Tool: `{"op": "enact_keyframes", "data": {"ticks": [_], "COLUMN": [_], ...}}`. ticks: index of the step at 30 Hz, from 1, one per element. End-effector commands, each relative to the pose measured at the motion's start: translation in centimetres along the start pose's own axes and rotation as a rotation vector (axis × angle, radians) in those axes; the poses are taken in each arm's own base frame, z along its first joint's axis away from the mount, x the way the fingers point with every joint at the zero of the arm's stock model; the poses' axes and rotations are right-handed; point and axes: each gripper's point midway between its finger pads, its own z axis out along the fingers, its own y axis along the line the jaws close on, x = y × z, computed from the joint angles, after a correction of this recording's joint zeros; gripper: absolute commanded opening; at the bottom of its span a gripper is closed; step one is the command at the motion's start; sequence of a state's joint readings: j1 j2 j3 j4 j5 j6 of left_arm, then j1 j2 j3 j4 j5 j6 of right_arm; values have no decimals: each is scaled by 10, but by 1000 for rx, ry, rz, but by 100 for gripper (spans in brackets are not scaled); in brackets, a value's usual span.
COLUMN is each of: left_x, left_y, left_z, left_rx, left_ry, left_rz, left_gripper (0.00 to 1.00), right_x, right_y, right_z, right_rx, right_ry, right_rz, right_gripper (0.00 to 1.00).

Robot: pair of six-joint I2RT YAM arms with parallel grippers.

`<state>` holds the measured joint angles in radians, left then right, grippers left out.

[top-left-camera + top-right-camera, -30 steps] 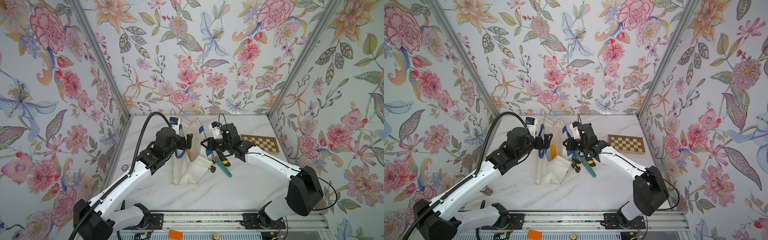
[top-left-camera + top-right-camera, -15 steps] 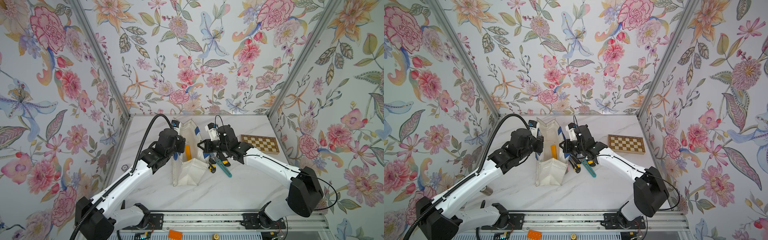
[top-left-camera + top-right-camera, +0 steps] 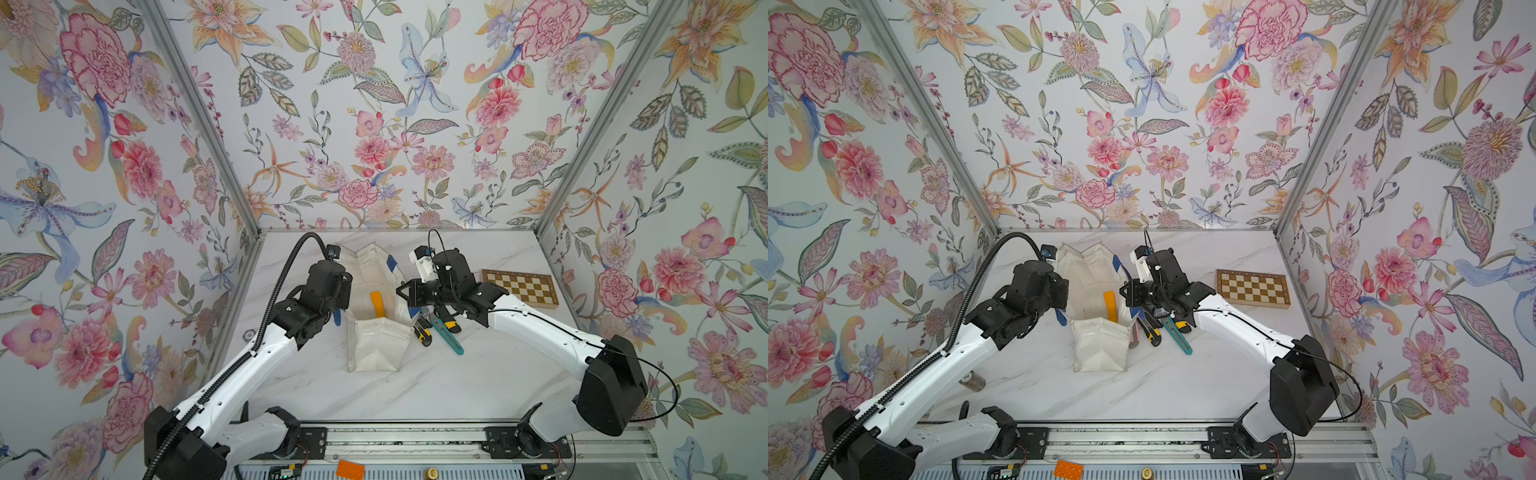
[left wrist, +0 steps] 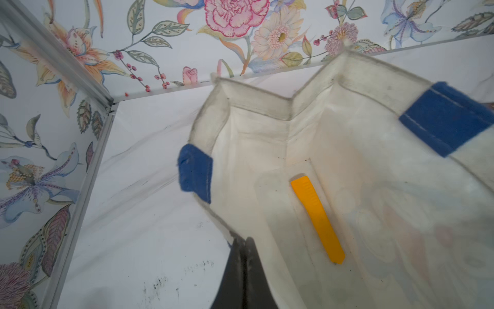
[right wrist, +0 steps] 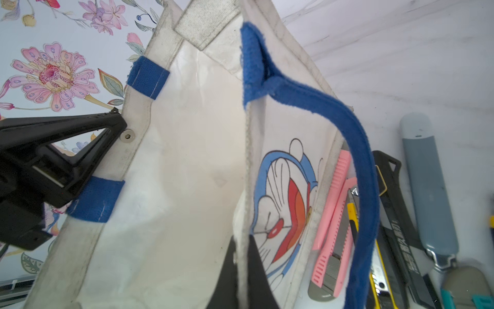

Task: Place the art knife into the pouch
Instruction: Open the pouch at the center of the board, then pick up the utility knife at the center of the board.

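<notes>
The marble table [image 3: 478, 386] bore the pouch [image 3: 376, 345] at its middle, its mouth spread wide toward the back wall. The chessboard [image 3: 519, 287] lay flat, well apart on the right, near the side wall. The left gripper [image 4: 242, 256] was clenched on the pouch's left rim, close to the snap [image 5: 127, 136]. The right gripper [image 5: 240, 267] was pinched on the opposite rim, with one finger inside the wall and one outside. The blue handle [image 5: 366, 187] drooped over a row of cutters [image 5: 334, 214] that lay on the table just beside the pouch's right side. The yellow art knife [image 4: 318, 219] lay inside the pouch, on its inner cloth, clear of both grippers; it showed in both top views [image 3: 377, 303] [image 3: 1110, 306].
</notes>
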<state>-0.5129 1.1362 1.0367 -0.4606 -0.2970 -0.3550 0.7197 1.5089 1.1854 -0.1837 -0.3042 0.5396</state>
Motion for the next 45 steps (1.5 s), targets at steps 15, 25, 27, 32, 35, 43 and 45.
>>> {"op": "enact_keyframes", "data": {"ticks": [15, 25, 27, 32, 35, 43, 45], "left_x": [15, -4, -6, -9, -10, -8, -7], "left_y": [32, 20, 14, 4, 1, -8, -10], "left_z": [6, 20, 21, 18, 14, 11, 11], "left_rx": [-45, -7, 22, 85, 111, 167, 180], "left_ry": [33, 7, 8, -20, -45, -69, -64], "left_rz": [143, 196, 189, 175, 165, 146, 146], "left_gripper": [0, 0, 0, 0, 0, 0, 0], "right_x": [-24, 16, 28, 55, 69, 86, 90], "right_y": [-37, -145, -161, -198, -212, -226, -230], "right_z": [-45, -64, -61, -54, -47, -36, -34], "right_rx": [67, 325, 373, 517, 553, 614, 636], "right_ry": [-48, -4, 23, 108, 157, 234, 255], "right_rz": [31, 150, 156, 171, 177, 156, 153], "right_gripper": [65, 61, 58, 53, 47, 46, 46]}}
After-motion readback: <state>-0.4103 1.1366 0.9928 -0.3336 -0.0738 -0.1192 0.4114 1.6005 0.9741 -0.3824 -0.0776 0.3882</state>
